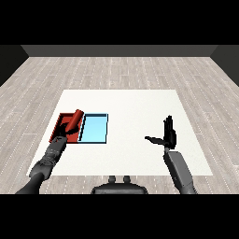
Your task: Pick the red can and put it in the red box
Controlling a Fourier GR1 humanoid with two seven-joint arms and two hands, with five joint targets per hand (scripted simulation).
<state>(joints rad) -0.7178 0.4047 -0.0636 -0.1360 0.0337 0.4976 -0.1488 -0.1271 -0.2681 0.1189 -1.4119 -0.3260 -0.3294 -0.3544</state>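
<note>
- The left hand [62,134] is over the red tray [59,122], and its fingers curl round the lower end of the red can [74,120]; the can is tilted, its top leaning up and to the right, toward the edge shared with the neighbouring tray; whether the can's base touches the tray floor I cannot tell
- The left forearm [48,158] runs from the view's lower left corner up to that hand; it crosses the near left part of the bench [135,105]
- The right hand [168,134] is held above the right part of the bench, well apart from both trays; its fingers are straight and point up and away, the thumb stretched out to the left; it holds nothing
- The right forearm [179,172] comes in from the lower right
- The light blue tray [94,130] lies just beside the red tray, on its right, their sides touching; both lie on the left part of the white bench
- Grey wooden floor [116,70] surrounds the bench
</note>
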